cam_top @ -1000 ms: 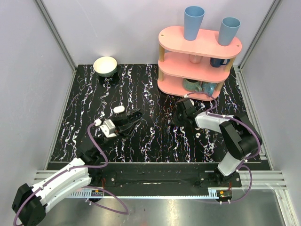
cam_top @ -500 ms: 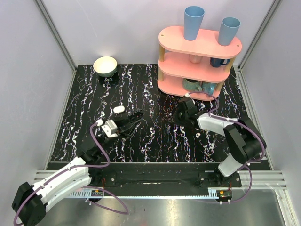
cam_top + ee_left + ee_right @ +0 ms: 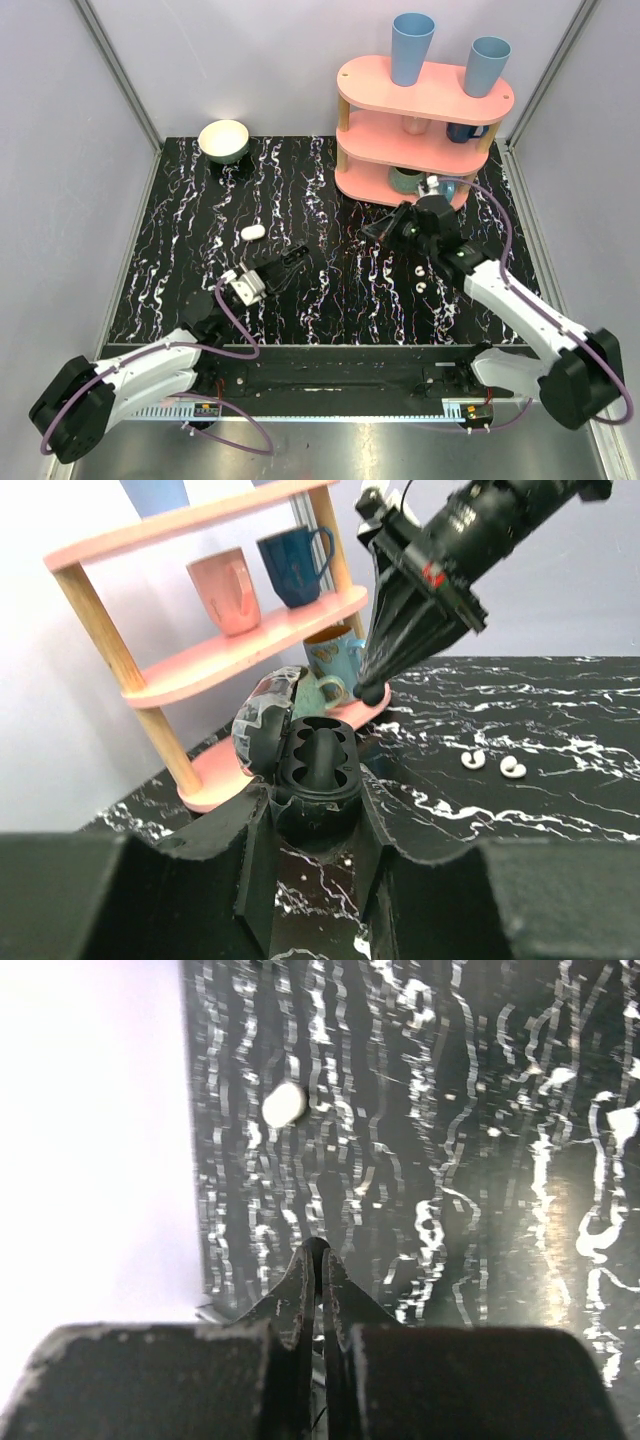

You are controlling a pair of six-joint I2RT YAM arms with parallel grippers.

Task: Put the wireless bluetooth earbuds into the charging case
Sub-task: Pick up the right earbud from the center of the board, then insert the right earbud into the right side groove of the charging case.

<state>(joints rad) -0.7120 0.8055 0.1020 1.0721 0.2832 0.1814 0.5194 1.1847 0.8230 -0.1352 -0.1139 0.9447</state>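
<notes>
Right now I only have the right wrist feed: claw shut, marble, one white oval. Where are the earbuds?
Observer: The earbuds lie side by side on the table, nearer the arm bases than the right claw.
Operator: Is that claw touching the table?
Observer: No. The left wrist view shows its tip hanging above the surface, pointing down, in front of the pink shelf.
Operator: And the left arm?
Observer: The left claw has its fingers against both sides of a black case. The lid is open and two hollows show inside.
</notes>
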